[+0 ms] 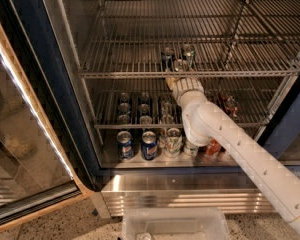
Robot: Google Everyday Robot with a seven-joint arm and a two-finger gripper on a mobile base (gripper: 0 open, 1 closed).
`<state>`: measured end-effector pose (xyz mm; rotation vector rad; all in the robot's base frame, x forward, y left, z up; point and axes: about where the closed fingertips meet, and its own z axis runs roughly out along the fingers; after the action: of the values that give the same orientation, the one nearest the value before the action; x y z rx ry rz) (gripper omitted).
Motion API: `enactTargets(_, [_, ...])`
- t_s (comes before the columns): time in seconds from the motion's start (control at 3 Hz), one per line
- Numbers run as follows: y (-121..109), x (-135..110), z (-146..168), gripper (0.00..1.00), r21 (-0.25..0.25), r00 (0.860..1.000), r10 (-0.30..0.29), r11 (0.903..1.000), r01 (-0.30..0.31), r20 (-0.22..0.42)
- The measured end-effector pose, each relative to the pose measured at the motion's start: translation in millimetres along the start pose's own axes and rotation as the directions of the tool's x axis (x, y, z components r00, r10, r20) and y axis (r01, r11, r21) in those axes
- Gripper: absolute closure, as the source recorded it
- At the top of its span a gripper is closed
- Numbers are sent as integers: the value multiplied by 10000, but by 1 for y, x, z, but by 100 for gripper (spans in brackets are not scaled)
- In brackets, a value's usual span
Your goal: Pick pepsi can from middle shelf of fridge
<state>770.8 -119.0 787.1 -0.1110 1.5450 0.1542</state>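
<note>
Chrome wire rods with a front rail make up the wide middle shelf [130, 74] of the large display fridge [50, 84] with its dark blue frame. The white arm's end effector [176, 77] sits at that front rail, pointing inward; it is closed, but whether it holds anything cannot be told. Just beyond it, slightly to its left, the small dark blue pepsi can [166, 57] stands upright on the shelf, with a greenish can [188, 53] close by. Below the end effector, two blue cans [149, 145] stand on the steel floor.
</note>
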Motion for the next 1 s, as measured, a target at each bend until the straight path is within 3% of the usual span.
enactTargets(1.0, [-3,-4,-42,100,-283,9985,-78,9996,63,-533])
